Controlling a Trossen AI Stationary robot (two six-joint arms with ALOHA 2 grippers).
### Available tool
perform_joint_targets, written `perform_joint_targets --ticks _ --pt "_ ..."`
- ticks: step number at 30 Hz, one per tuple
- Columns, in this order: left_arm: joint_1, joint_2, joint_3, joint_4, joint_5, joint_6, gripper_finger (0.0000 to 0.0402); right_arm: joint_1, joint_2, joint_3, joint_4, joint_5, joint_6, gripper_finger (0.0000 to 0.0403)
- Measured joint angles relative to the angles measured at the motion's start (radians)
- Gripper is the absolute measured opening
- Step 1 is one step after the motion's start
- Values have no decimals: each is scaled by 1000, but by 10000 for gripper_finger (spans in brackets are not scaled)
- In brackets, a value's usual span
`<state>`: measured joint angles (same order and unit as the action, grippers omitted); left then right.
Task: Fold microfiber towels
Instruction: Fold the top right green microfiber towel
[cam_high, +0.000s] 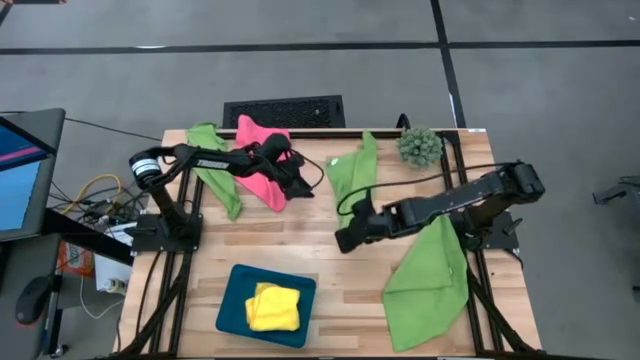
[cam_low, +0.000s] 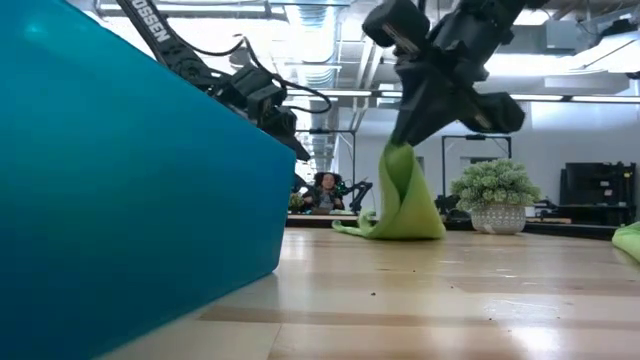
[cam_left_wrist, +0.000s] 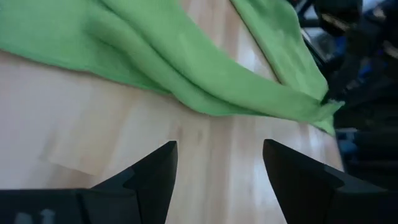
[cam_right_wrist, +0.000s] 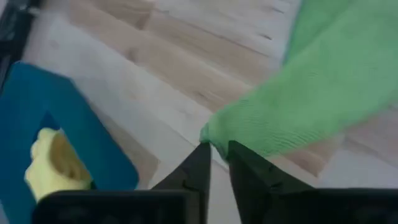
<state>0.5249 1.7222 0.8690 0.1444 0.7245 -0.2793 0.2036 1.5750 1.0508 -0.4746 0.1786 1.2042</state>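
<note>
Green towel (cam_right_wrist: 298, 106) pinched by right pincer (cam_right_wrist: 214, 163); left arm (cam_high: 200, 158) lettered "TROSSEN".

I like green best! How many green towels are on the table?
3. One lies at the far left beside the pink towel, one at the far middle is pinched by the right tool, one is near right. More may be hidden.

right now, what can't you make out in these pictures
Low view: the wall of the dark teal rectangular tray hides the folded yellow microfiber towel and the hot pink microfiber towel.
High view: the left claw covers part of that pink towel.
Right wrist view: the lime green microfiber towel pinched by the right claw runs off the picture's edge.
</note>
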Motion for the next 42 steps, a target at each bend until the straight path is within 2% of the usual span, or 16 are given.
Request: perform_joint_targets --ticks 2,5,10,13,16,19,23,26,32,42 --pt "-6 -1 1 8 14 -8 231 -19 -21 0 -16 -23 -82 113" --pt "-7 -6 1 2 32 -28 231 -85 -76 0 -30 -52 -291 164" --pt "-4 -8 1 -7 59 -48 231 -322 -143 1 -73 -90 -679 232" --pt "-8 -8 1 -31 76 -49 231 -488 -113 1 -59 -202 -979 237" --pt "-14 -8 1 -60 113 -49 231 -580 -24 30 -75 -299 -1289 227" --pt "-20 -8 1 -104 131 -45 231 -618 86 108 -125 -313 -1545 219" --pt "-24 -8 1 -149 148 -27 231 -639 220 242 -189 -308 -1766 219" --pt "-24 -8 1 -187 154 -3 231 -627 307 329 -236 -292 -1910 222" --pt "-24 -8 1 -275 154 44 231 -583 425 424 -269 -187 -2125 223" --pt "-25 -8 1 -320 153 85 231 -576 444 413 -222 -176 -2187 212"
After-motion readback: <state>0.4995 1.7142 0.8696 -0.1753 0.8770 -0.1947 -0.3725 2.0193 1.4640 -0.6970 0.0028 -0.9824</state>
